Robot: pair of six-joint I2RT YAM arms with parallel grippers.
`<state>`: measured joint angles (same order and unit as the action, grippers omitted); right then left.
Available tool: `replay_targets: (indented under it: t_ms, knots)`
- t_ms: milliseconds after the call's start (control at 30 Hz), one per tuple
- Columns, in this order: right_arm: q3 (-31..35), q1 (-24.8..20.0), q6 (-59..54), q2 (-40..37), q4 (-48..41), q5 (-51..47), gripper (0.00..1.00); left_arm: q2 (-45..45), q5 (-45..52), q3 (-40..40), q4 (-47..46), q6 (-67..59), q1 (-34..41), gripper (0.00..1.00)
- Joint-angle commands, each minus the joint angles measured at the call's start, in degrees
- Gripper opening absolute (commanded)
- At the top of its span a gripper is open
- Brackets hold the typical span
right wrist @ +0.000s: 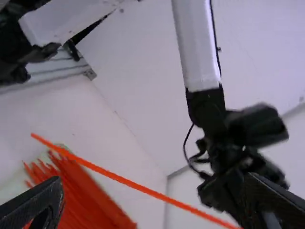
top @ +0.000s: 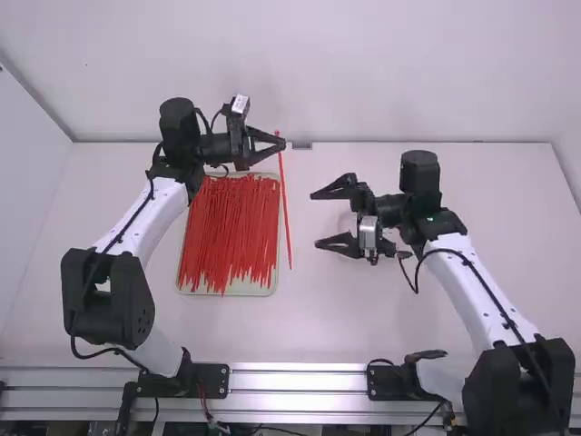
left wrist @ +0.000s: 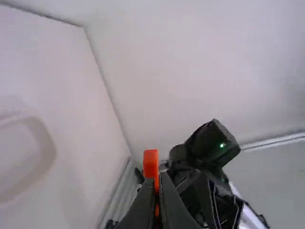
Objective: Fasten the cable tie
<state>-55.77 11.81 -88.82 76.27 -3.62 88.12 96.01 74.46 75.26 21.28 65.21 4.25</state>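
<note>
My left gripper is shut on the head end of one red cable tie, held above the table at the back. The tie extends roughly level from the fingers toward the front, high above the table beside the tray. In the left wrist view the tie's orange-red head sticks out between the closed fingers. My right gripper stands wide open to the right of the tie, apart from it. The right wrist view shows the tie as a long red line crossing in front of the left arm.
A flat tray holds a pile of several red cable ties left of the middle. White walls close in the table at the back and sides. Bare tabletop lies to the right and in front.
</note>
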Motion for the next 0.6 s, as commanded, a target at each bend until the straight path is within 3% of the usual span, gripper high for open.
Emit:
replay_targets:
  t_ms: [0,167,267,567]
  knots:
    - [-2.01,1.75,-14.53,-1.01,0.17,1.29,0.99,-0.22,1.60,1.33,0.17,6.34,-0.02,0.02]
    - [-2.01,4.76,-21.31,-0.98,0.35,0.94,0.99,-0.22,1.18,1.33,0.07,9.20,0.02,0.02]
    - [-2.01,6.25,-24.74,-0.98,0.35,0.59,0.89,-0.22,0.72,1.33,0.07,10.36,0.96,0.02]
    - [-2.01,7.32,-27.15,-0.98,0.33,0.61,0.72,-0.22,-2.95,1.33,0.35,9.97,3.72,0.02]
